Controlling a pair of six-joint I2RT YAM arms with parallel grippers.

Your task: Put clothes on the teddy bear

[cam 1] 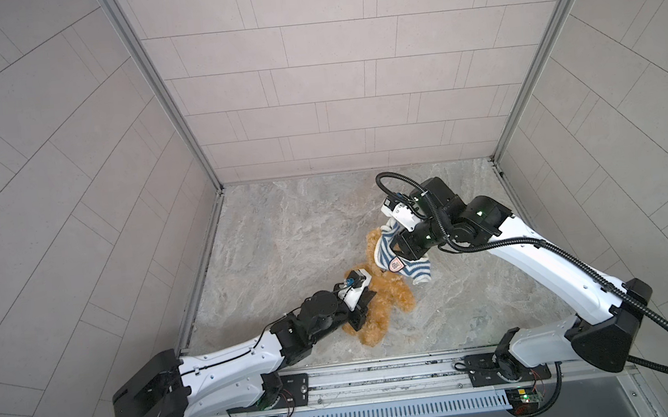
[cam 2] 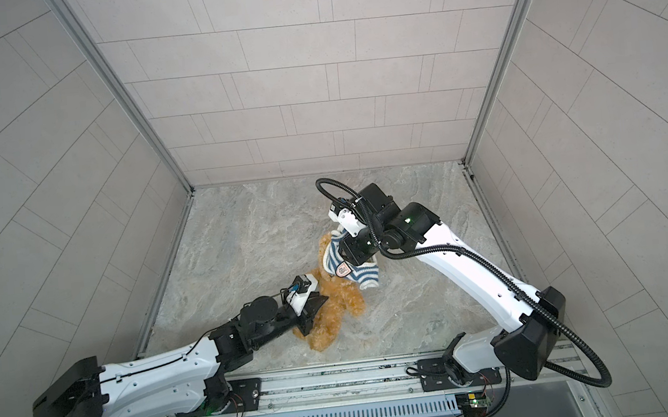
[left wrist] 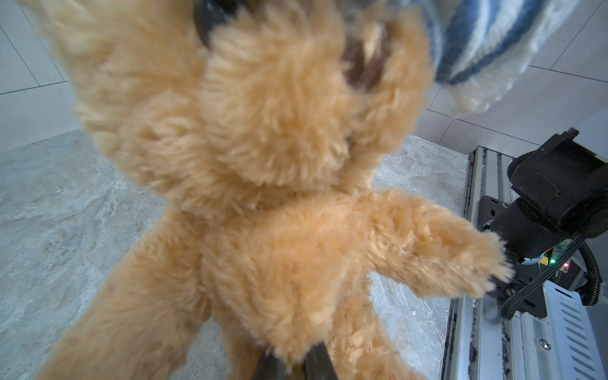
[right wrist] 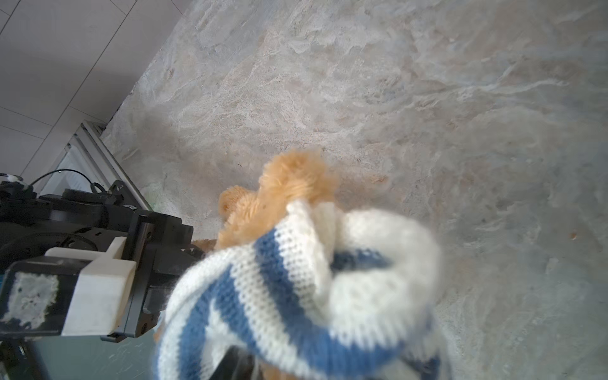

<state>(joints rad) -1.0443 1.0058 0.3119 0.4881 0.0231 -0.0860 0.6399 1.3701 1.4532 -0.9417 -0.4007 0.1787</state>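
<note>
At the left wrist, left gripper (left wrist: 285, 362) pinches teddy bear (left wrist: 263, 148) (right gripper (cam 1: 399, 249), perhaps under shirt (right wrist: 296, 296), unreadable).

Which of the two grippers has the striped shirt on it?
The right gripper: the striped shirt drapes over it, while the left gripper is shut on the teddy bear.

From my console: the striped shirt (cam 1: 385, 254) covers most of the teddy bear (cam 1: 379, 305) head and swallows the right gripper (cam 1: 395, 246) beside it, so I cannot tell how its jaws stand. The badge (cam 1: 395, 265) below the head is unreadably small. In the left wrist view the bear's face is blurred and cropped.
</note>
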